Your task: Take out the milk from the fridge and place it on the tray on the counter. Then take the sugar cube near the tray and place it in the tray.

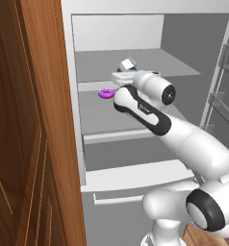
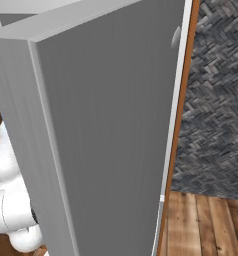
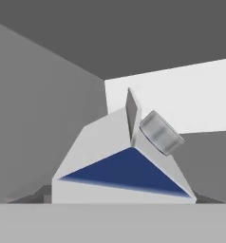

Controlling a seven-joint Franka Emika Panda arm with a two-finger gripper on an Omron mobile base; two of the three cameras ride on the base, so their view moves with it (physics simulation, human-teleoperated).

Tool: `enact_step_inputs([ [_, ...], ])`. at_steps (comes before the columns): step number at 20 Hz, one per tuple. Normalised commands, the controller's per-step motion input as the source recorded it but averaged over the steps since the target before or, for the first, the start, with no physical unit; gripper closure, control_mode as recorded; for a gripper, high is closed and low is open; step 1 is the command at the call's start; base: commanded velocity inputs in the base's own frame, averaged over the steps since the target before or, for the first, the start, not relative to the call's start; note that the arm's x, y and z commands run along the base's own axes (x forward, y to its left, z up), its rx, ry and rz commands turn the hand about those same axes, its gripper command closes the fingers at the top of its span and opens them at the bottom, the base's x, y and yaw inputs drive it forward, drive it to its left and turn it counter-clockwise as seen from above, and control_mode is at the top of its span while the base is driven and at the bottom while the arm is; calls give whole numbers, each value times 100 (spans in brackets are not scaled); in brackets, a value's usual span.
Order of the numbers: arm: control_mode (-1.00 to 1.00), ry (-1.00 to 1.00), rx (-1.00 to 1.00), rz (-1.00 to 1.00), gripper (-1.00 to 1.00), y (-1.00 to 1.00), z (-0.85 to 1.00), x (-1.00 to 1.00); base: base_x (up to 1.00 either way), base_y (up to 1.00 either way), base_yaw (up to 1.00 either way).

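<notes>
The milk (image 1: 129, 63) is a small white carton with a gabled top and a dark blue band. It sits tilted in my gripper at the top shelf inside the open fridge (image 1: 184, 67). My arm reaches in from the lower right, and my gripper (image 1: 125, 70) is at the carton. In the hand view the milk (image 3: 124, 171) is very close, with a grey cap beside its gable. My gripper (image 3: 119, 199) has a dark fingertip against each lower side of it, shut on the carton. The tray, the counter and the sugar cube are out of view.
A purple donut (image 1: 106, 93) lies toward the back of the lower shelf just below and left of my hand. A wooden cabinet (image 1: 30, 144) stands close on the left. The open grey fridge door (image 2: 106, 125) stands on the right, with clear door racks (image 1: 224, 103).
</notes>
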Motion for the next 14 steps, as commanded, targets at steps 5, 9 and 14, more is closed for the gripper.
enact_step_inputs([
  [5, -100, -4, 9, -16, 100, -33, 46, -96, 0, 0, 0],
  [9, -100, 0, 5, -20, 100, -24, 58, -89, 0, 0, 0],
  [14, -100, 10, 2, -23, 100, -28, 77, -82, 0, 0, 0],
])
